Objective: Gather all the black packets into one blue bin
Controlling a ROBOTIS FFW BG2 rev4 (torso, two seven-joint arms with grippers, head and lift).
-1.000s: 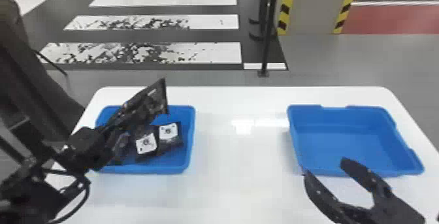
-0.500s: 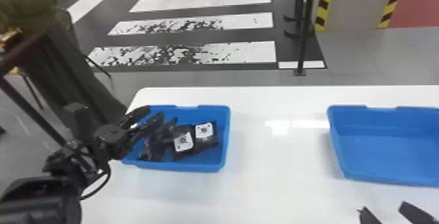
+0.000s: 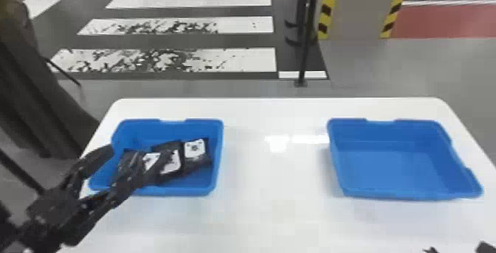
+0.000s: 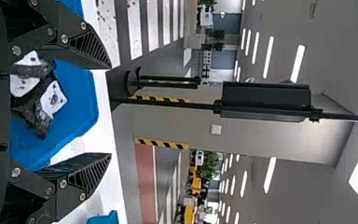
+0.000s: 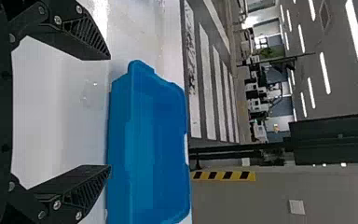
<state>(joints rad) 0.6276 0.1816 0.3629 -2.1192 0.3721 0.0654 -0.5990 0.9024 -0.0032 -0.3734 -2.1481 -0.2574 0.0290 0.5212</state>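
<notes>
My left gripper (image 3: 125, 160) stands open over the left part of the left blue bin (image 3: 184, 190), one finger overlapping the packets. Several black packets (image 3: 195, 152) with white labels lie bunched in that bin. In the left wrist view, the left gripper (image 4: 111, 111) has its fingers spread, with black packets (image 4: 53, 99) in the blue bin (image 4: 81, 93) beyond them. At the head view's bottom right edge, the tips of my right gripper (image 3: 457, 249) show apart. The right wrist view has the right gripper (image 5: 110, 112) open in front of the bare right blue bin (image 5: 149, 154).
The right blue bin (image 3: 391, 167) stands on the white table (image 3: 273, 204), with a stretch of tabletop between it and the left bin. Past the table's back edge is a dark pole (image 3: 304, 49) on the floor.
The dark shape raised above the left bin at the left gripper a second ago is gone; the gripper now sits lower. The right gripper has drawn back toward the near edge. The head view swung left, then back.
</notes>
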